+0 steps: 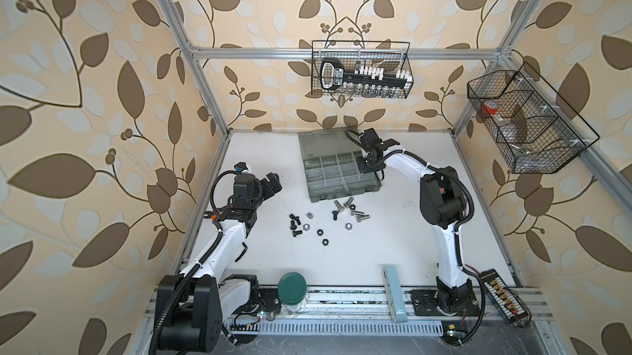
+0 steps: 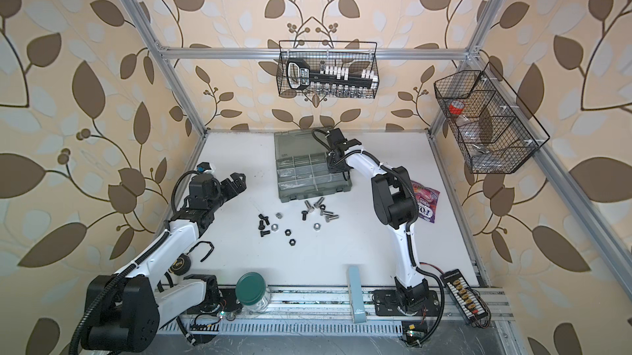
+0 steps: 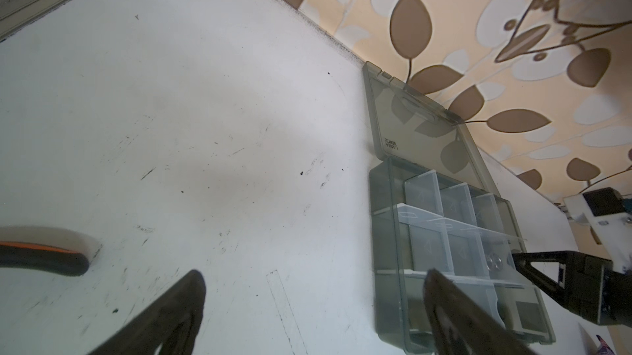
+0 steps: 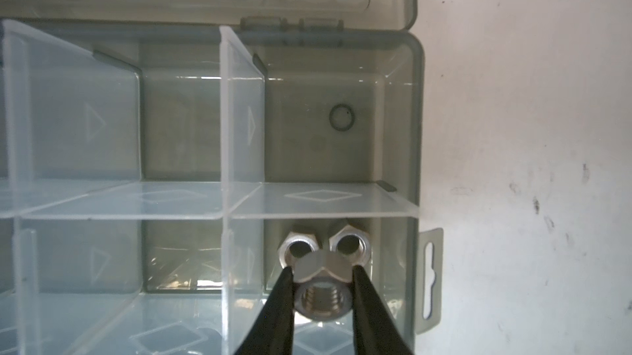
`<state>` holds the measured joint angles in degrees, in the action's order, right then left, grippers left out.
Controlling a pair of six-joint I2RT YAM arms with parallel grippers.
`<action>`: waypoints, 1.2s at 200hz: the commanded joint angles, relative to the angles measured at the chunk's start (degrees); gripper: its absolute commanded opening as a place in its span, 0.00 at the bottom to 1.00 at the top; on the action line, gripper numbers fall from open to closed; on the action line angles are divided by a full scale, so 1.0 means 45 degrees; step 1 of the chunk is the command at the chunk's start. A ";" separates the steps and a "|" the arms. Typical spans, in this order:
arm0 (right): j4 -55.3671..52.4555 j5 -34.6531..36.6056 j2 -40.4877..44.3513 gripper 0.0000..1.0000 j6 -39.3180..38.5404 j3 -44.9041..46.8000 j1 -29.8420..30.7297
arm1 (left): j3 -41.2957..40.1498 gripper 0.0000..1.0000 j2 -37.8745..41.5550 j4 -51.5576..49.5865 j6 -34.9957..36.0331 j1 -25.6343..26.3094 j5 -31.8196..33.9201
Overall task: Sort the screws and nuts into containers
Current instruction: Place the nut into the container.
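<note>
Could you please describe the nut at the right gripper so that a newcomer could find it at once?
Find the grey organizer case at the back of the white table; the right gripper reaches into an outer compartment on the right arm's side. Of three silver nuts there, it is the nut pinched between the gripper's fingertips, while the other two lie loose beside the divider.

Found bare table (image 1: 270, 151) open at frame centre-left; blocked mid-frame by scattered screws (image 1: 359, 215) and nuts (image 1: 348, 226), above by organizer case (image 1: 342, 196).
</note>
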<state>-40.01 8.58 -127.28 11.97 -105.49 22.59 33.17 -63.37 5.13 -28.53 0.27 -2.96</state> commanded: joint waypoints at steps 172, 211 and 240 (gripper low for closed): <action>0.0408 0.0593 0.4216 0.40 0.0382 0.2675 0.1892 | 0.0465 0.99 0.0250 0.0073 -0.0021 -0.0119 0.0033; 0.0473 0.0405 0.5432 0.40 0.0758 0.4135 0.2719 | 0.0471 0.99 0.0333 0.0067 -0.0007 -0.0131 0.0087; 0.0435 0.0479 0.6169 0.40 0.0996 0.5037 0.3350 | 0.0499 0.99 0.0348 0.0091 -0.0035 -0.0119 -0.0002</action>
<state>-37.54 10.11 -102.98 14.68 -85.25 35.83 33.17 -63.35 4.45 -28.53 0.27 -2.92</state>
